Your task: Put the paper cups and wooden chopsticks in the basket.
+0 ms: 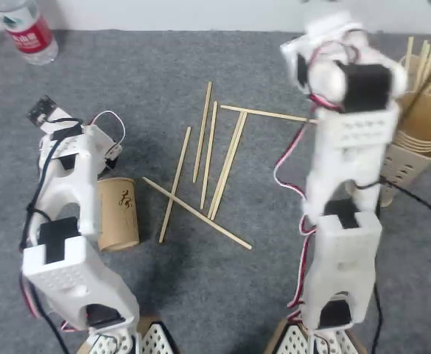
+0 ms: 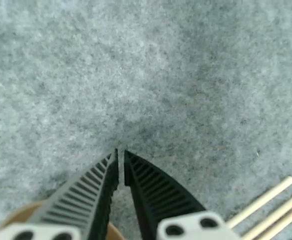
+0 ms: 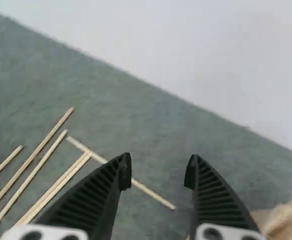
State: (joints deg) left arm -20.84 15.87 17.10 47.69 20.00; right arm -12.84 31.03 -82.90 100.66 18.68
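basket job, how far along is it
Done: stacked cups and a few chopsticks sit in the basket. In hand: nothing; left gripper shut, right gripper open, both empty. Left: one paper cup on its side and the loose chopsticks on the grey mat.

Looks like a robotics lab bench from where I'm standing: the left arm (image 1: pixel 71 214) and the right arm (image 1: pixel 348 192) are side by side, white plastic shells full of holes, with red, white and black wires (image 1: pixel 287 173) looping out in the open. Under them the table is covered in grey felt (image 1: pixel 200 295), wooden chopsticks (image 1: pixel 208 155) scattered across it, and behind runs a plain white wall (image 3: pixel 210 60). Off in the far corner somebody's water bottle (image 1: pixel 27 31) sits on the felt.
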